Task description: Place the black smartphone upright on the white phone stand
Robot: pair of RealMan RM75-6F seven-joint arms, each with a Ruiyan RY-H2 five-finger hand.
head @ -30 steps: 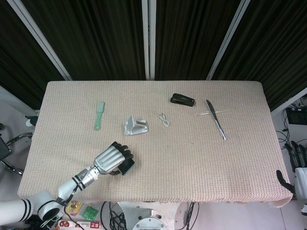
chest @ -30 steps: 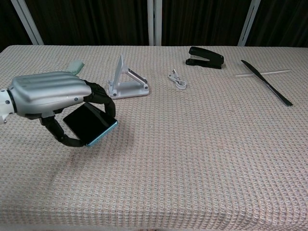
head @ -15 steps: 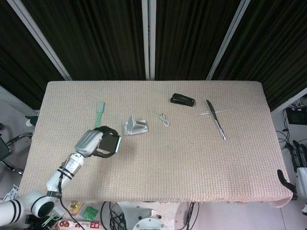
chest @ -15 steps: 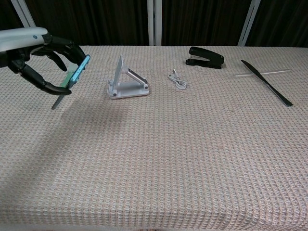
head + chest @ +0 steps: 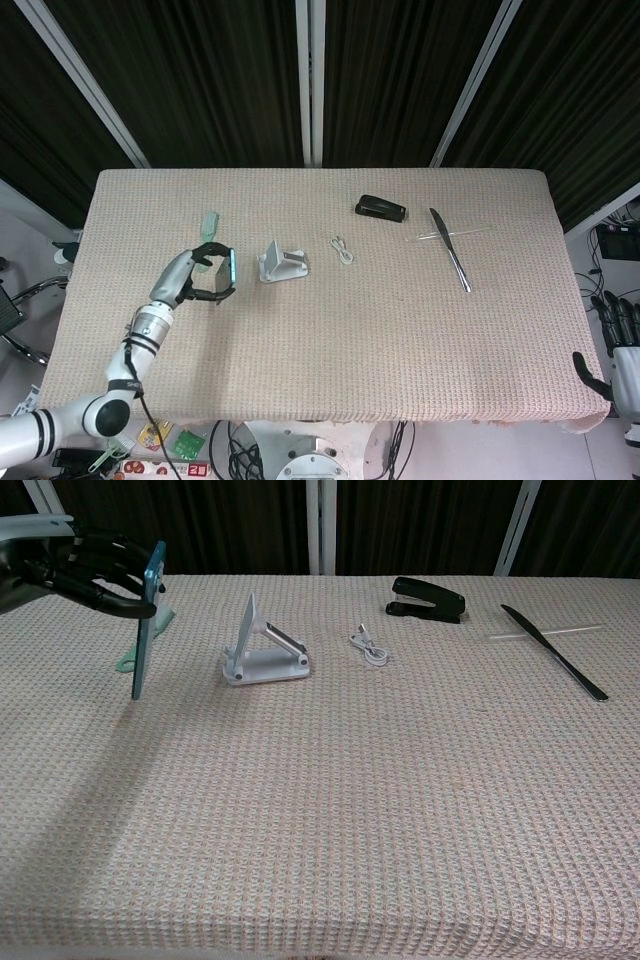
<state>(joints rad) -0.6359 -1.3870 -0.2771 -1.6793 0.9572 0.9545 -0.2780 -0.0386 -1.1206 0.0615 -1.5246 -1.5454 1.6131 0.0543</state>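
The left hand [image 5: 85, 570] is gripping the black smartphone [image 5: 147, 620] edge-on above the table [image 5: 400, 810] — just left of the white phone stand [image 5: 262, 648].

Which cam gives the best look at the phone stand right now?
Chest view. The white phone stand appears large and side-on there, its tilted back plate and base lip clear. Head view shows it from above, small, with the left hand holding the smartphone just beside it.

smartphone [image 5: 148, 615]: black, teal edge | phone stand [image 5: 262, 650]: white | stapler [image 5: 427, 599]: black | brush [image 5: 207, 226]: pale green | tablecloth [image 5: 400, 810]: beige waffle weave | left hand [image 5: 80, 572]: silver, black fingers
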